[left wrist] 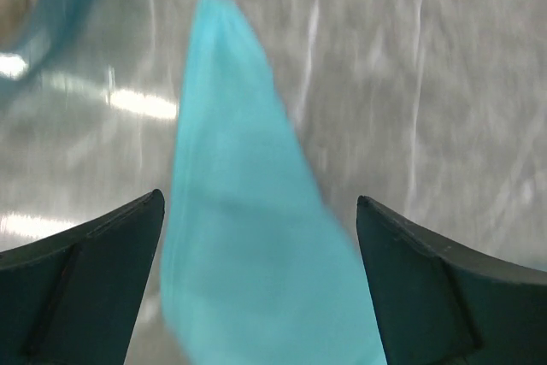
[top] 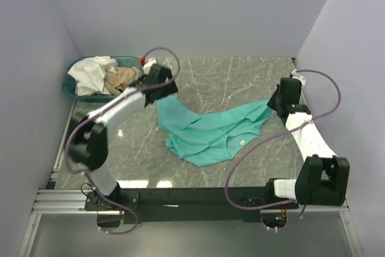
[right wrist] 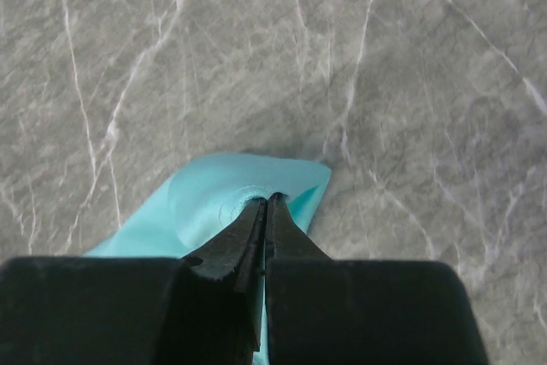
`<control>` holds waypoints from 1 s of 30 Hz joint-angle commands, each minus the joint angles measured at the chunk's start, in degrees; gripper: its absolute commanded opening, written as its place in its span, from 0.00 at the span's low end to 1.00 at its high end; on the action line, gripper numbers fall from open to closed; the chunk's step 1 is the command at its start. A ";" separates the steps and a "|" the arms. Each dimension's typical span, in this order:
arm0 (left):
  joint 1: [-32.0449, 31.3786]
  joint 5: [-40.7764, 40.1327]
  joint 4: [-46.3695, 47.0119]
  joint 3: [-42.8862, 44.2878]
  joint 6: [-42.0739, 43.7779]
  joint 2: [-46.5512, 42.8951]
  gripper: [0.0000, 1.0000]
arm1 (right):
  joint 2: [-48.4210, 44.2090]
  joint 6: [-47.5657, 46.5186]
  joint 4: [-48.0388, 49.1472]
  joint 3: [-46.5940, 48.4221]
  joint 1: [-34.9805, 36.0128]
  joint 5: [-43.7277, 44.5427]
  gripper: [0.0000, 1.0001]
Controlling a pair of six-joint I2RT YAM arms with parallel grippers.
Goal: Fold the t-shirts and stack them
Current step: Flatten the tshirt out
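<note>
Nearest my bases, the teal t-shirt [top: 210, 133] lies rumpled on the table [top: 240, 76], neck tag [top: 242, 142] showing. Out at one corner, the right gripper [right wrist: 263, 201] has its fingers pressed together, pinching a small fold of cloth right at the tips. Further on, the left gripper [left wrist: 259, 198] hangs with fingers spread wide. A teal strip runs between them and looks to touch neither. Beyond it, the white shirt [top: 90, 70] and tan shirt [top: 123, 76] sit heaped in the basket [top: 71, 82].

My worry is that the right pinch looks shallow, so a tug could slip the cloth off the tips. With only one corner held, pulling would probably drag and twist the shirt rather than spread it.

The left wrist view is blurred, so I can't tell how high those fingers sit above the cloth. From above, the left arm hides the shirt's far end.
</note>
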 commanded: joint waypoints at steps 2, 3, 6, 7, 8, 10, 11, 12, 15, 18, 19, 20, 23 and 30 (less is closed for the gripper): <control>-9.72 4.60 5.07 -16.46 -4.75 -17.79 0.99 | -6.81 2.91 0.33 -4.91 -0.34 -0.62 0.00; -11.32 4.69 4.72 -21.28 -6.06 -19.29 0.99 | -7.52 3.17 0.06 -5.61 -0.34 -0.53 0.00; -17.21 5.30 3.40 -28.24 -13.09 -22.90 0.99 | -10.24 3.96 0.15 -8.16 -0.34 -1.85 0.00; -19.57 6.35 3.84 -29.66 -15.46 -24.13 0.99 | -11.29 3.97 0.58 -9.30 -0.34 -2.98 0.00; -20.73 6.62 4.62 -31.15 -16.70 -24.75 0.98 | -11.82 3.88 0.59 -9.66 -0.34 -3.43 0.00; -24.32 7.93 6.38 -35.19 -19.77 -25.80 0.91 | -13.14 3.97 0.41 -10.62 -0.34 -3.96 0.00; -24.34 7.94 6.39 -35.65 -19.79 -25.81 0.91 | -13.15 3.97 0.41 -10.63 -0.34 -3.96 0.00; -25.73 7.68 5.95 -35.91 -21.18 -25.46 0.88 | -13.41 3.97 0.06 -10.63 -0.34 -3.87 0.00; -27.85 4.17 2.71 -35.74 -23.38 -24.05 0.82 | -13.76 3.97 -0.11 -10.80 -0.34 -4.31 0.00; -28.47 3.28 1.56 -34.69 -23.57 -22.47 0.75 | -14.11 3.97 0.24 -11.51 -0.42 -4.49 0.00; -28.73 3.81 1.47 -34.42 -23.48 -22.03 0.71 | -14.11 3.97 0.15 -11.42 -0.34 -4.31 0.00; -29.00 4.33 1.47 -34.16 -23.48 -21.33 0.69 | -14.11 3.88 0.15 -11.51 -0.34 -4.05 0.00; -30.05 4.52 -0.63 -33.89 -24.44 -20.01 0.65 | -14.12 3.97 0.23 -11.86 -0.34 -3.61 0.00; -31.02 1.97 -3.02 -35.30 -27.17 -20.01 0.62 | -13.41 3.88 0.76 -11.86 -0.34 -4.49 0.00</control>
